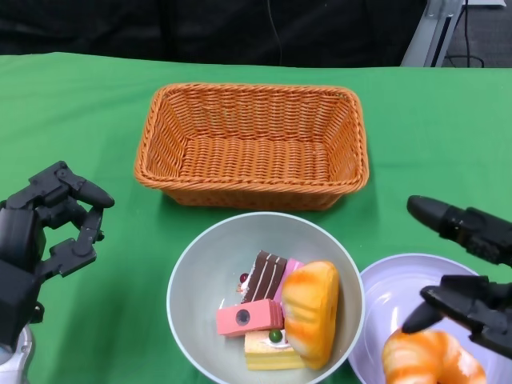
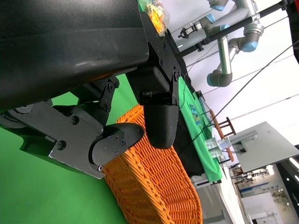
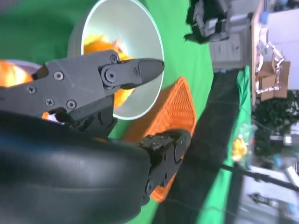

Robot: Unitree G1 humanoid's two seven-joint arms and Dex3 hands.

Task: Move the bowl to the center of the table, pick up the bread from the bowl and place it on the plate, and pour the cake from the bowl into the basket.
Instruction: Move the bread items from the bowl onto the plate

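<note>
A pale grey bowl (image 1: 192, 272) sits near the table's front middle, holding an orange bread roll (image 1: 312, 310) and several cake pieces (image 1: 256, 316). A lilac plate (image 1: 384, 296) at the front right carries another orange bread (image 1: 432, 360). My right hand (image 1: 468, 268) hovers over the plate with its fingers apart, holding nothing. My left hand (image 1: 48, 232) hangs left of the bowl, also empty with fingers nearly shut. The orange wicker basket (image 1: 252, 144) stands empty behind the bowl. In the right wrist view the bowl (image 3: 135, 56) and basket (image 3: 175, 112) show past my fingers (image 3: 140, 70).
Green cloth (image 1: 432, 128) covers the table. The basket (image 2: 154, 186) fills the left wrist view beyond my left fingers (image 2: 159, 126). A dark backdrop runs along the far table edge, and other robot arms (image 2: 233, 42) stand in the room beyond.
</note>
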